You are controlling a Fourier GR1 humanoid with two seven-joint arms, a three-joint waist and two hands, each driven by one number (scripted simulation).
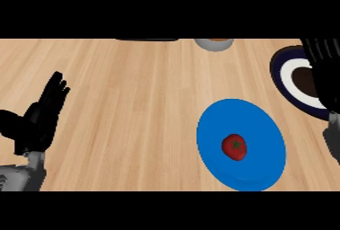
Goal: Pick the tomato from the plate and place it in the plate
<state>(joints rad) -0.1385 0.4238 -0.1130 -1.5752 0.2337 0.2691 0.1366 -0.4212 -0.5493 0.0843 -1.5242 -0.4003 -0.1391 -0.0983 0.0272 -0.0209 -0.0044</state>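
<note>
The tomato is lying on the blue plate, untouched. The right hand is hanging over the dark-rimmed plate at far right, fingers straight though partly cropped; it should be dropping squarely over the tomato. The left hand is resting with its fingers spread.

red tomato lies on blue plate; dark-rimmed plate beyond.
</note>
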